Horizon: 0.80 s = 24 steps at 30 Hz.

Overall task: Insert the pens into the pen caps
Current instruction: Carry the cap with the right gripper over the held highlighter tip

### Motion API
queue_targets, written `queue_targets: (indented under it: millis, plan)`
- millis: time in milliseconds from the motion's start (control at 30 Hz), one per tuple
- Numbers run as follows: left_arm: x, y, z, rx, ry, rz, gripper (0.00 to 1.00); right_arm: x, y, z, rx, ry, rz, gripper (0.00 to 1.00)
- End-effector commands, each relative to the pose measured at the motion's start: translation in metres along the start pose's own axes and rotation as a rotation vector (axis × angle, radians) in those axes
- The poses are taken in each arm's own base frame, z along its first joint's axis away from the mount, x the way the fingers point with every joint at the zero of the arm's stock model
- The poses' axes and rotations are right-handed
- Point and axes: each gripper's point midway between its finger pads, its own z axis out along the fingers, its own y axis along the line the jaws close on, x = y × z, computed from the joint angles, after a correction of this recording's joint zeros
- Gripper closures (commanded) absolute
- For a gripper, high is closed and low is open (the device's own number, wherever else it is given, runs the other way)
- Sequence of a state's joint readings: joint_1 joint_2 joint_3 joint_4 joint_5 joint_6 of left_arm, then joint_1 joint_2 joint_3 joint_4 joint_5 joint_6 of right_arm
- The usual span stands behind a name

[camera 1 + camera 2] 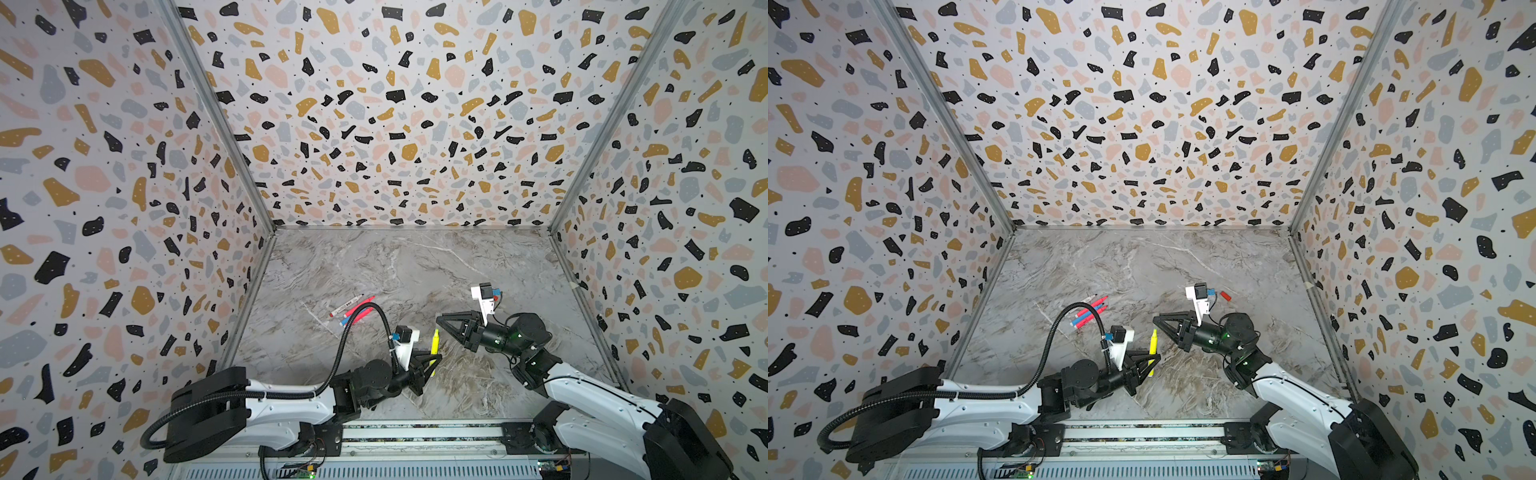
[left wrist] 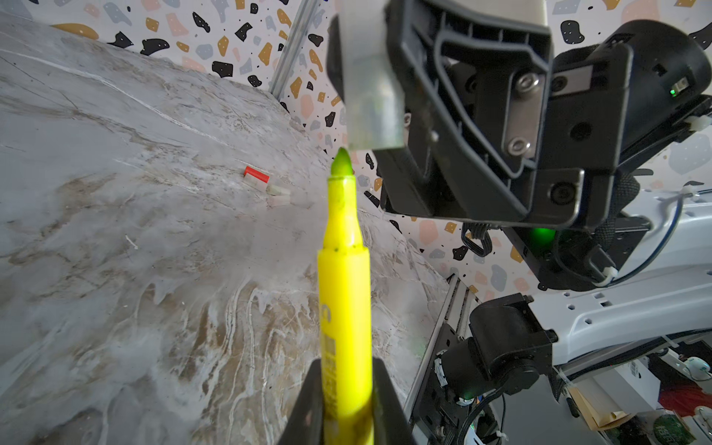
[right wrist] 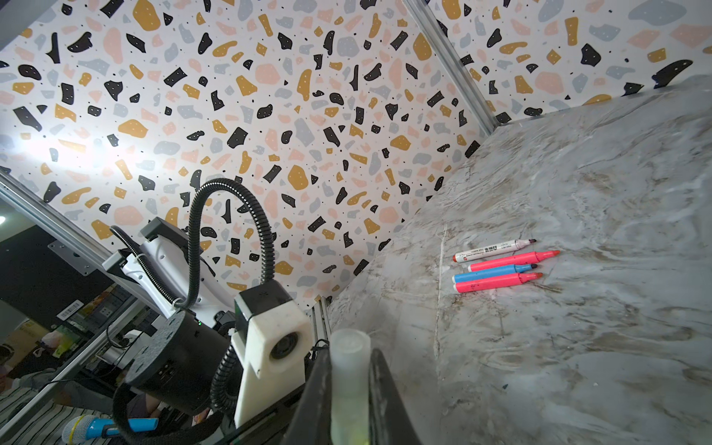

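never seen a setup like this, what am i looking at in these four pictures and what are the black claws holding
Two robot arms work over a marble-look table inside speckled walls. Two pictures look down from overhead; the other two come from cameras on the arms' wrists. The left gripper is shut on a yellow pen, tip bare. The right gripper is shut on a clear cap, held close to that tip. A white pen, a blue pen and two pink-red pens lie side by side; a red cap and pale caps lie apart from them.
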<state>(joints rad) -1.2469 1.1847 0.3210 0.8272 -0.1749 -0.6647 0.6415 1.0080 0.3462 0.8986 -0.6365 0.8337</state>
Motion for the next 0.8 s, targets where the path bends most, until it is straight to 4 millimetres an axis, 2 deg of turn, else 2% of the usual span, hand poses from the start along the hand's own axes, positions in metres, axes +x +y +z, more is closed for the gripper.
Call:
queue_targets:
  millis: [0, 467, 767]
  plan:
    - [-0.017, -0.012, 0.002, 0.026, -0.056, 0.014, 1.0, -0.009, 0.012, 0.002, -0.043, -0.023, -0.023, 0.9]
    - [-0.017, -0.014, 0.0, 0.038, -0.056, 0.01, 1.0, -0.023, 0.012, 0.012, -0.035, -0.033, -0.041, 0.89]
    - [-0.027, -0.013, -0.004, 0.021, -0.081, 0.019, 1.0, -0.009, 0.013, 0.01, -0.061, -0.008, -0.022, 0.89]
